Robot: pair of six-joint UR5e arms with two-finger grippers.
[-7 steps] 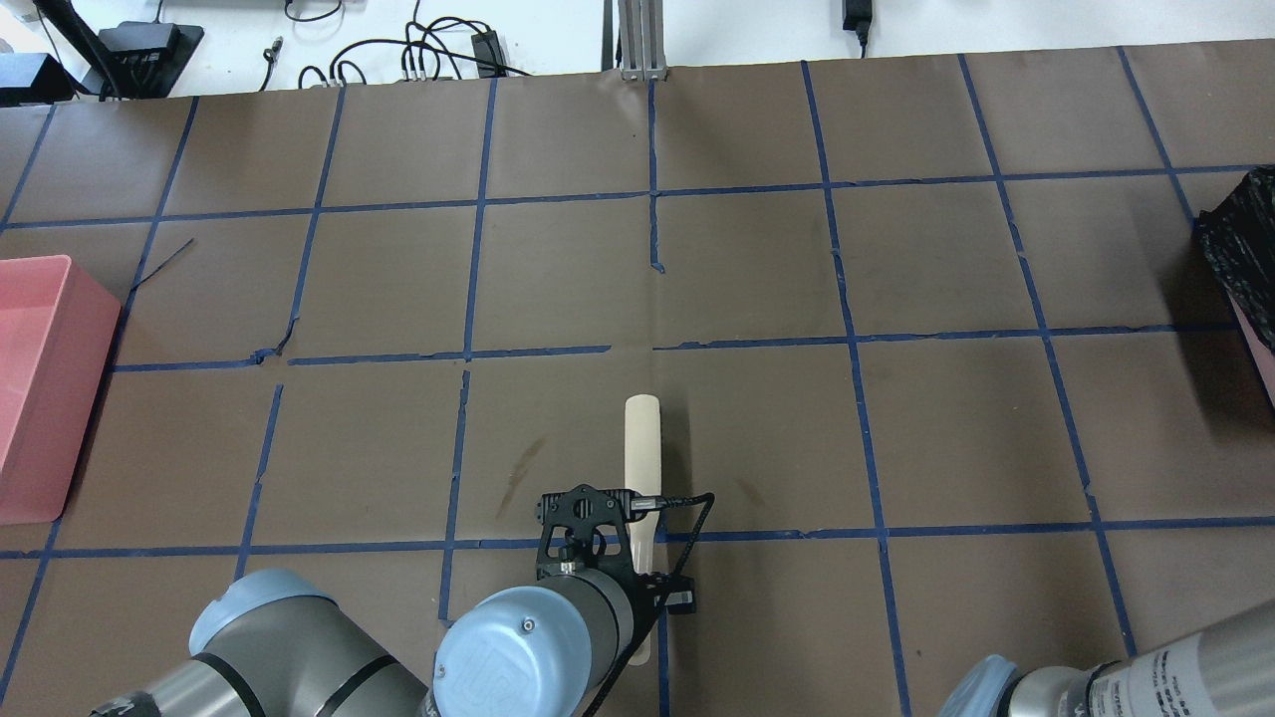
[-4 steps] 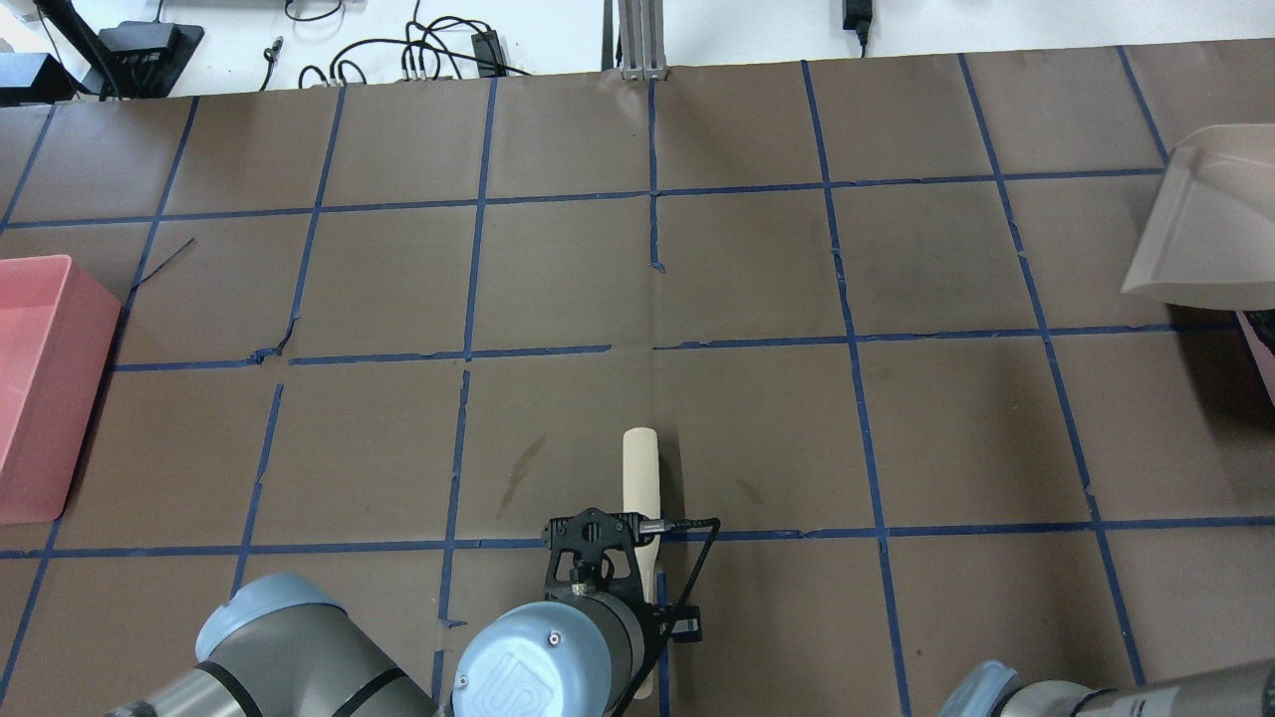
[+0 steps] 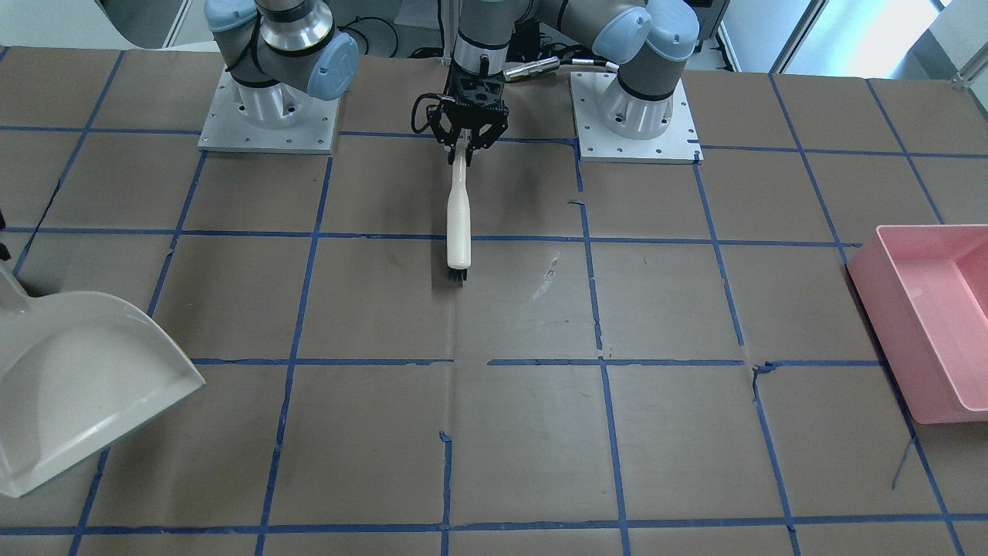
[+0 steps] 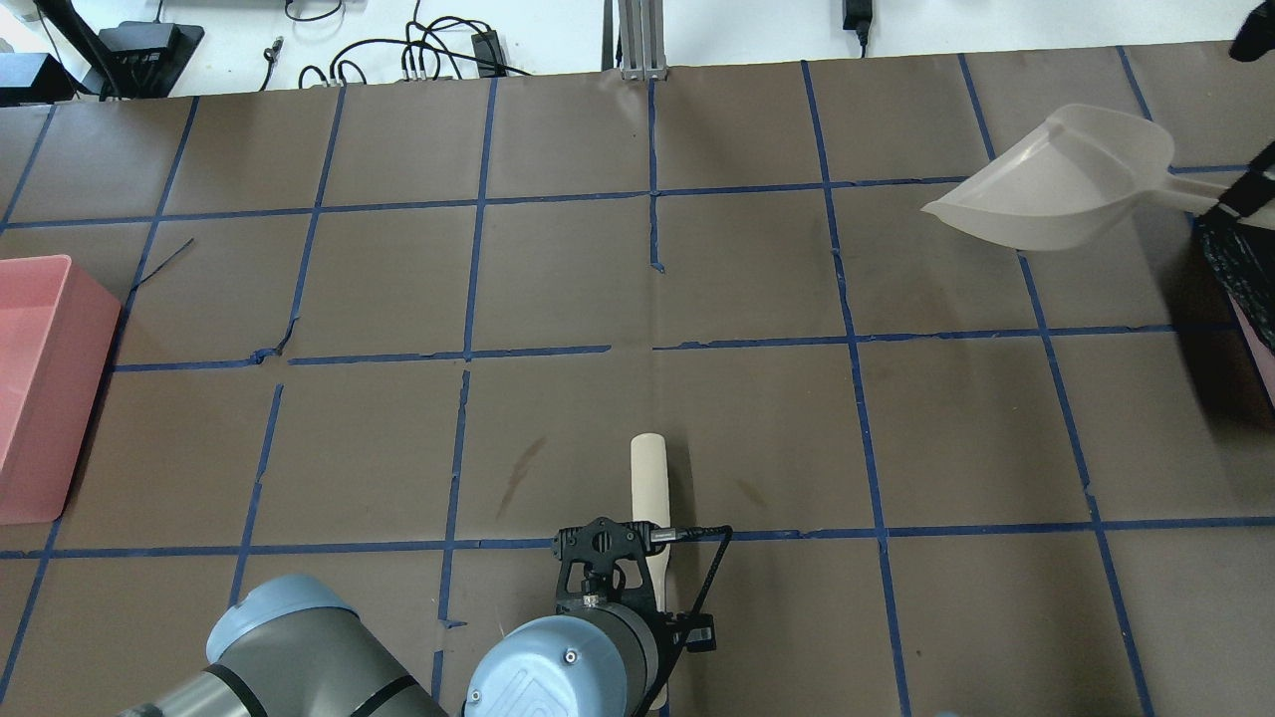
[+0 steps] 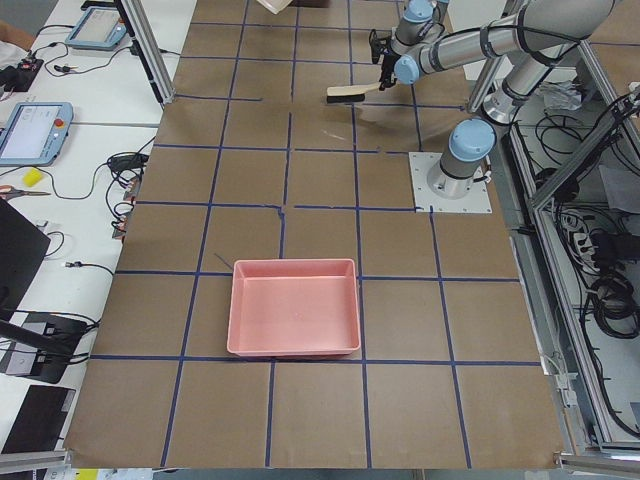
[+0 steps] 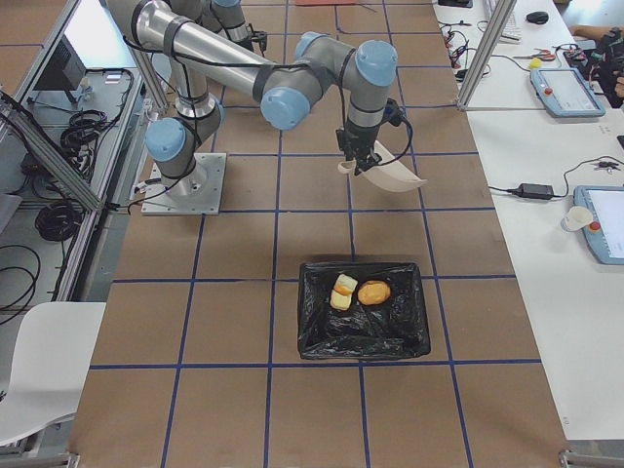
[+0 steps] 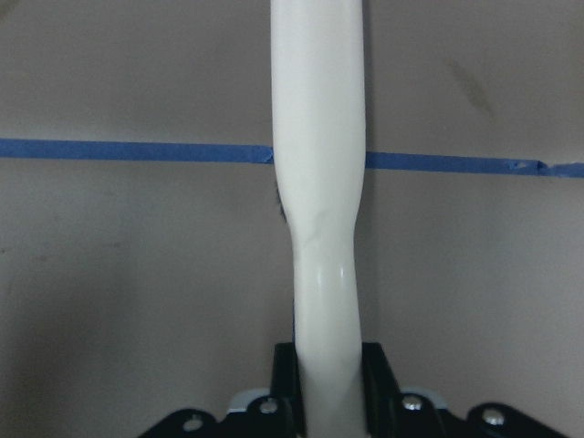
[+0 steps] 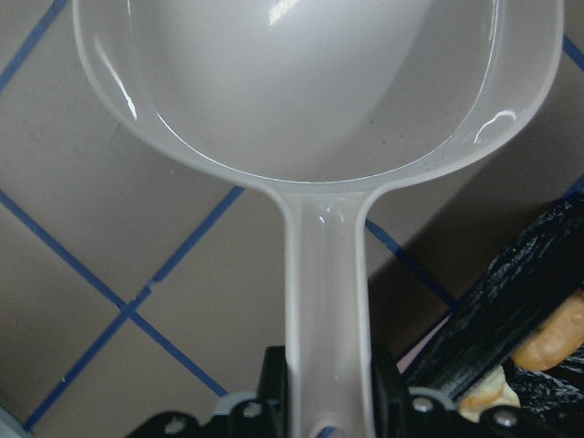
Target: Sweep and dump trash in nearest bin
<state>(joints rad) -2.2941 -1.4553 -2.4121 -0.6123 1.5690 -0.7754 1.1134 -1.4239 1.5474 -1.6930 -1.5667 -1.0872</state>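
Gripping the white brush (image 3: 459, 216) near the end of its handle, the left gripper (image 7: 328, 370) has its jaws closed tight against both sides of it. The right gripper (image 8: 327, 388) has its jaws pinched the same way on the dustpan (image 4: 1066, 179) handle, the pan raised over the brown surface (image 4: 757, 428) near the black-lined bin (image 6: 317, 336). The trash (image 6: 373, 292), orange-brown and pale lumps, lies inside that bin.
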